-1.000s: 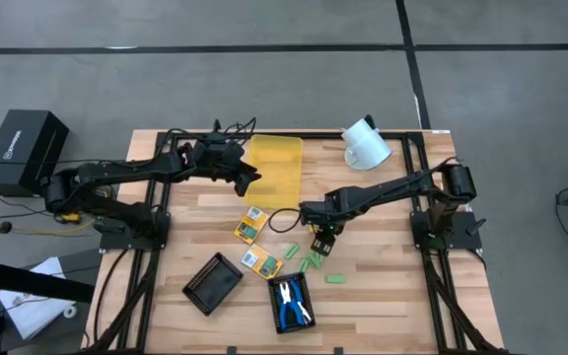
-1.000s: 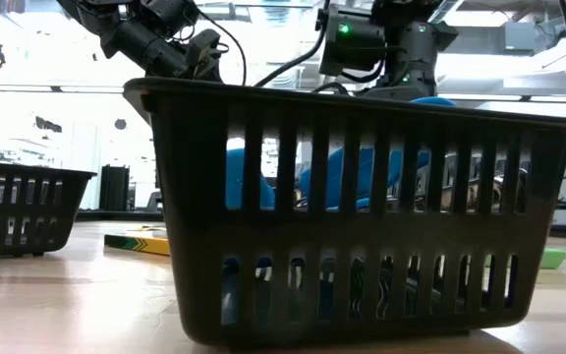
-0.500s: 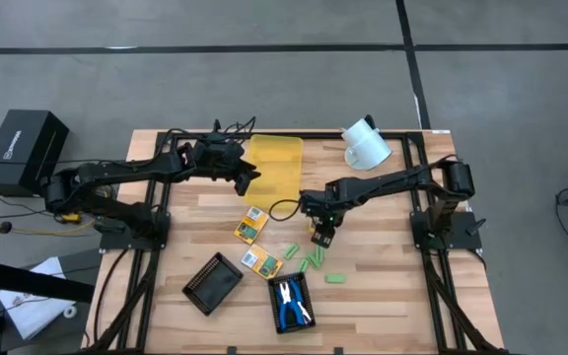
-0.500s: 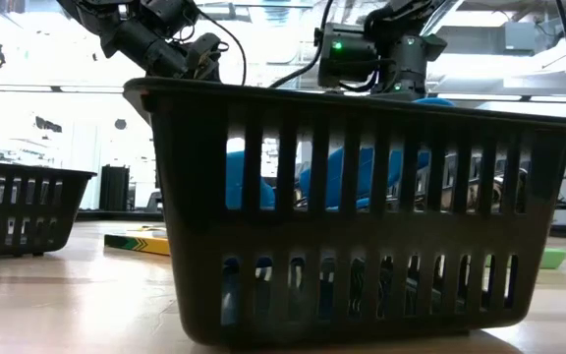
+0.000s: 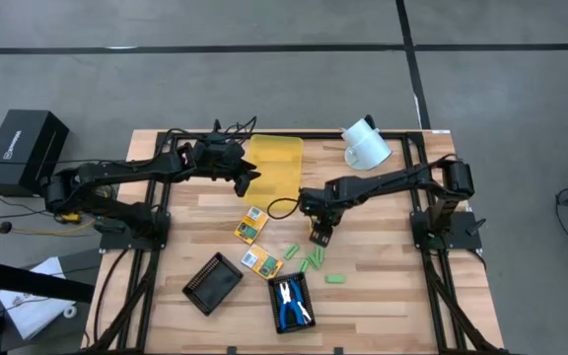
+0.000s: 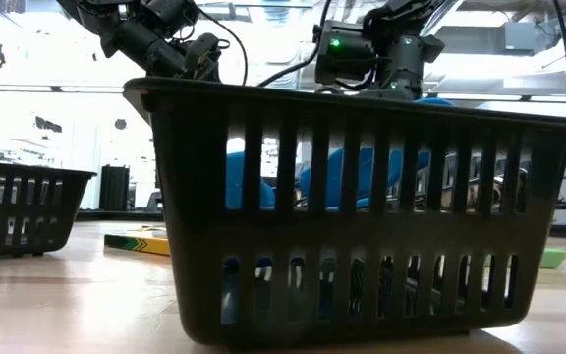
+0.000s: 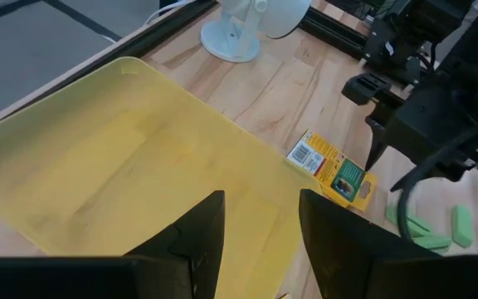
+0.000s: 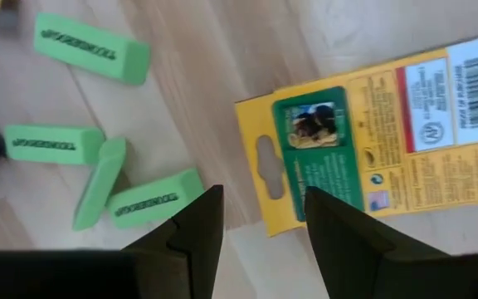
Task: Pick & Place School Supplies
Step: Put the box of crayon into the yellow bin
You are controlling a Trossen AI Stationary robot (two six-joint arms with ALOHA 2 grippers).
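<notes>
The left gripper hangs over the left rim of the yellow bin, which sits at the worktop's rear edge. Its fingers are spread with nothing between them, and it has not moved in the last second. The bin looks empty, so nothing has been delivered there yet.

Near the front edge, the left black tray also looks empty. Right of it and near the front edge, the second black tray holds the blue-handled scissors.

Between the bin and the trays lie the yellow boxes, still on the bare wood.

The right gripper has barely moved and still hangs low just behind the green blocks. Its fingers remain spread and carry nothing. From its wrist, a yellow box shows just ahead of the open fingers and the blocks lie off to one side. I judge it is lining up on a box instead. The blocks stay scattered near the scissors tray, one farther right.
</notes>
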